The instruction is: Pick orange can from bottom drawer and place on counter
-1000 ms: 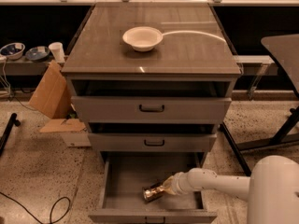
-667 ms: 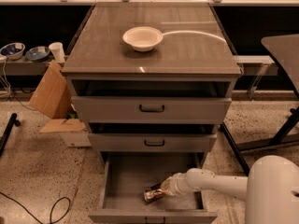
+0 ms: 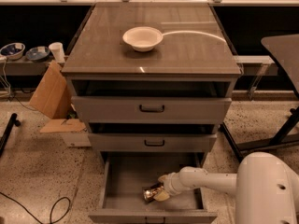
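The bottom drawer [image 3: 108, 185] was found pulled out, with the two drawers above it shut. The orange can [image 3: 150, 193] was located inside this drawer, on its floor, near the middle from side to side and towards the front wall. It appeared to lie on its side, with its long axis running roughly left to right and its left end angled slightly towards the drawer front, though this could not be fixed with certainty. The claw [image 3: 161, 188] was recorded inside the drawer, directly at the right-hand end of the can, so that the can lay immediately to the left of the claw and in line with it. Contact between the two was judged likely. The claw was open, not closed on the can. The single arm [image 3: 212, 181] was seen reaching in from the robot's body at the lower right, held low and nearly level, with the wrist inside the drawer's right wall. The table [image 3: 187, 55] above was noted as well apart from the can, carrying a white bowl [image 3: 143, 38] near its middle. It was judged that the lift would have to clear the drawer front and the upper drawers.
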Controlling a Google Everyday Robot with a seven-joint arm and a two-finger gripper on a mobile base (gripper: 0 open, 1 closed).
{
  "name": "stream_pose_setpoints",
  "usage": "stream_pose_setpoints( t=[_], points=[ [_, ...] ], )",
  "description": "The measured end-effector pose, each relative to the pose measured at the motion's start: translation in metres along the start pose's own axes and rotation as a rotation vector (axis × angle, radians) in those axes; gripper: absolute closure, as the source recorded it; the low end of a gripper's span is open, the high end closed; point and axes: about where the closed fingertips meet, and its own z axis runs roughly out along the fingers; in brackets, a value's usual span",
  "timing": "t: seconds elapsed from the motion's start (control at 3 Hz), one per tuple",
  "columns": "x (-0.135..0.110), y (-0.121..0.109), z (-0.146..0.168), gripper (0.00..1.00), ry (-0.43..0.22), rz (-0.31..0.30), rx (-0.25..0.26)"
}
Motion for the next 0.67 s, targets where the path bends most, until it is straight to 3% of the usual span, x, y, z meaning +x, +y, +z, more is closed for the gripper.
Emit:
stream_pose_setpoints(
  t=[0.33, 0.67],
  points=[
    [-0.0038, 0.0051, 0.0155, 0.0, 0.0, -0.005, -0.028],
    [-0.0067, 0.0083, 0.0245, 0.0, -0.003, -0.007, -0.042]
  ],
)
